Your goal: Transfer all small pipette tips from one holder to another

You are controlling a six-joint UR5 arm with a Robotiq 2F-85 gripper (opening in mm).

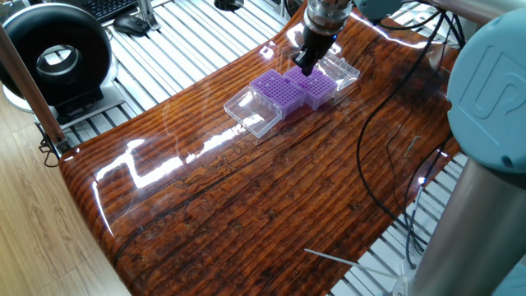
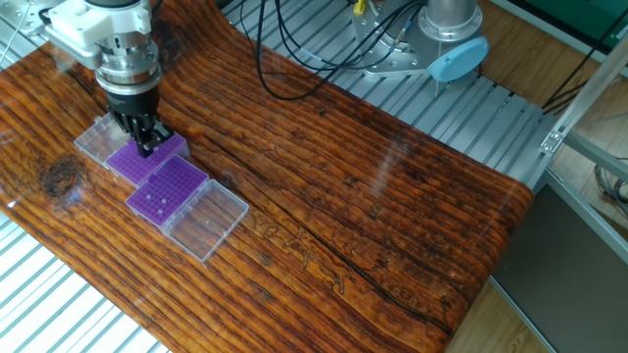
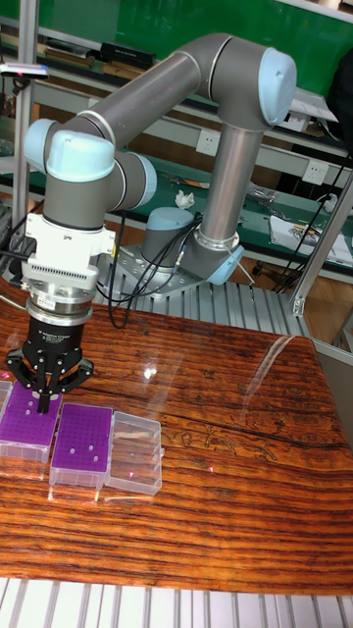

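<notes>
Two purple grid racks sit side by side on the wooden table. My gripper points straight down over one rack, its fingertips drawn together just above the grid. Whether anything sits between the fingertips is too small to tell. The neighbouring rack carries a few small pipette tips, seen as pale dots near one corner.
Each rack has a clear lid folded open on the table. Black cables trail over the table's right side. A black round device stands off the table at the left. A thin white stick lies at the near edge.
</notes>
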